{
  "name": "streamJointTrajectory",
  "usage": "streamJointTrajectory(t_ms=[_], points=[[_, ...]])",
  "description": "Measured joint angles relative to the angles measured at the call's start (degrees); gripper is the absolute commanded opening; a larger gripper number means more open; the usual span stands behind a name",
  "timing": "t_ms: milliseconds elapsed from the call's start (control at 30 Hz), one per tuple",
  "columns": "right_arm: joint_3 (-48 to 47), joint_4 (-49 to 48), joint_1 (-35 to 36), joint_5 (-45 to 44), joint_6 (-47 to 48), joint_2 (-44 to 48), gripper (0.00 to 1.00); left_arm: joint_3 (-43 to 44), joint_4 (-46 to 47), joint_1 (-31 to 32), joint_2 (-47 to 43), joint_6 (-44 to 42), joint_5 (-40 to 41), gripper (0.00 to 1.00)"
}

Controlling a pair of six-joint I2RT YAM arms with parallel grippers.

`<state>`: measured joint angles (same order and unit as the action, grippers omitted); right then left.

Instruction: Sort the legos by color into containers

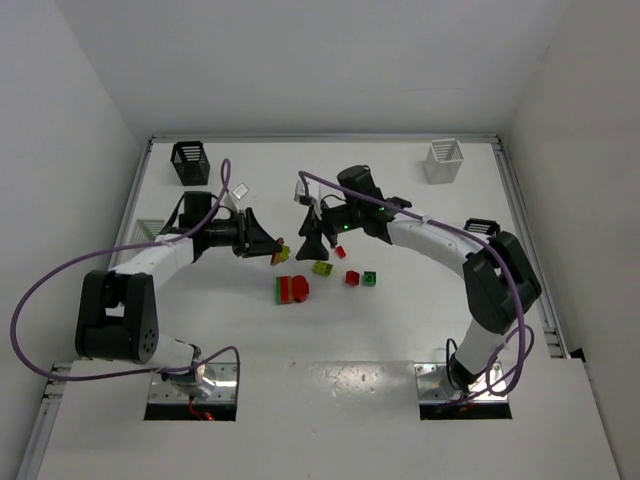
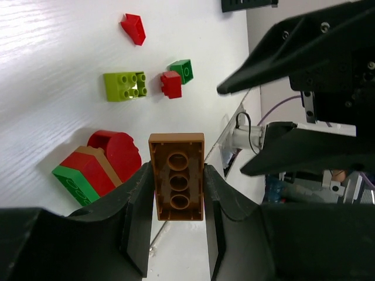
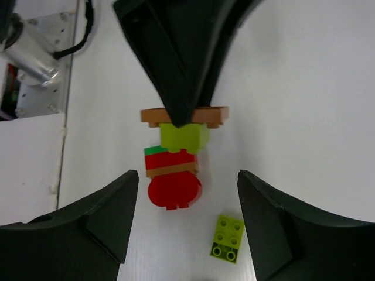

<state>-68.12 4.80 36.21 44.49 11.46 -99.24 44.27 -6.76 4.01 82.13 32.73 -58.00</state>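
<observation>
My left gripper (image 2: 177, 199) is shut on a brown brick (image 2: 176, 184), held above the table; in the right wrist view a yellow-green brick (image 3: 184, 136) sits joined to the brown brick (image 3: 184, 116). My right gripper (image 3: 187, 175) is open, its fingers (image 3: 111, 216) wide apart and facing the left gripper (image 1: 275, 250) from close by. Below them on the table lies a red, brown and green stack (image 1: 292, 290). A yellow-green brick (image 1: 322, 267), two small red pieces (image 1: 352, 278) (image 1: 340, 251) and a small green piece (image 1: 370, 277) lie loose nearby.
A black basket (image 1: 190, 162) stands at the back left and a white basket (image 1: 444, 160) at the back right. Another white basket (image 1: 148, 230) sits at the left edge, and a black one (image 1: 481, 228) by the right arm. Walls close in the table.
</observation>
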Motion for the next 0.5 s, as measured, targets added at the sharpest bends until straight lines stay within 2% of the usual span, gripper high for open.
streamJointTrajectory(t_ms=[267, 500], points=[[-3.6, 9.3, 3.1, 4.0, 7.7, -0.8, 0.7, 0.0, 0.6, 0.5, -0.1, 1.0, -0.7, 0.0], [-4.2, 12.2, 5.3, 2.0, 10.7, -2.1, 0.7, -0.2, 1.6, 0.5, -1.0, 2.4, -1.0, 0.0]])
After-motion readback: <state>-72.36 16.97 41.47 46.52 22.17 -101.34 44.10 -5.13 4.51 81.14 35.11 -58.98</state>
